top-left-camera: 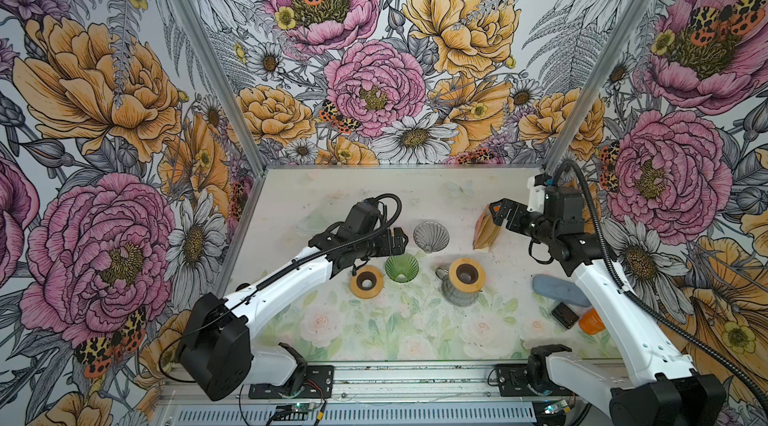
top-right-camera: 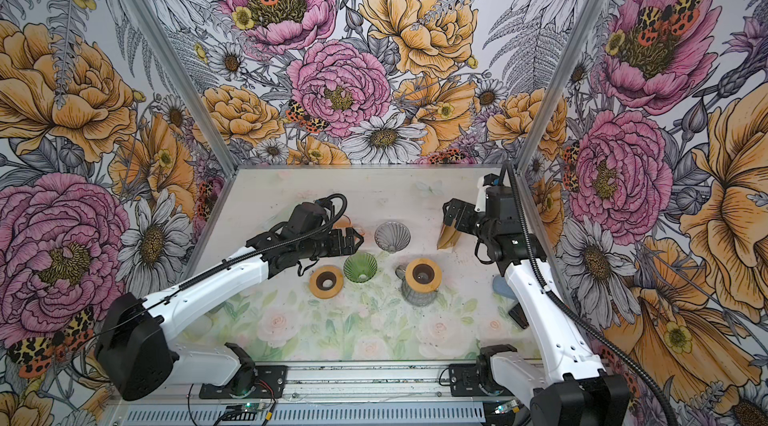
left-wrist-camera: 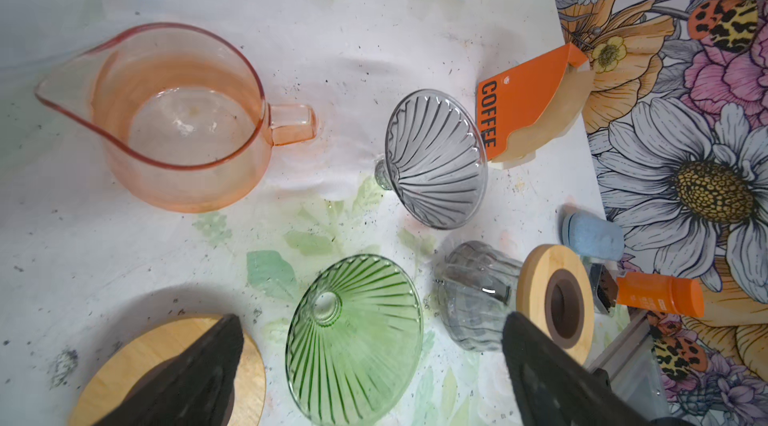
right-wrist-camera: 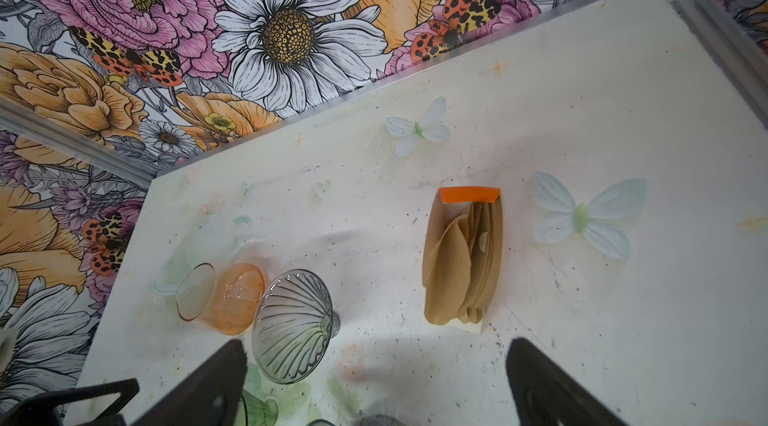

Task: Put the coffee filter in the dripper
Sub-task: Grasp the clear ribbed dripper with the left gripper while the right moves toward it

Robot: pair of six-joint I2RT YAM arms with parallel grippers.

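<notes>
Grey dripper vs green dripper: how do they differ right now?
Colour: the grey dripper is smoky glass; the green dripper is tinted green.
Place: the grey dripper sits farther back, nearer the filter pack; the green dripper sits nearer the front, close to the open left hand.
Shared: both are ribbed glass cones, and neither holds a filter.

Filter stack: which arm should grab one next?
Right, likely. The right gripper, open, hangs at the filter stack; the left gripper, open too, is by the green dripper, with the grey dripper between it and the stack.
</notes>
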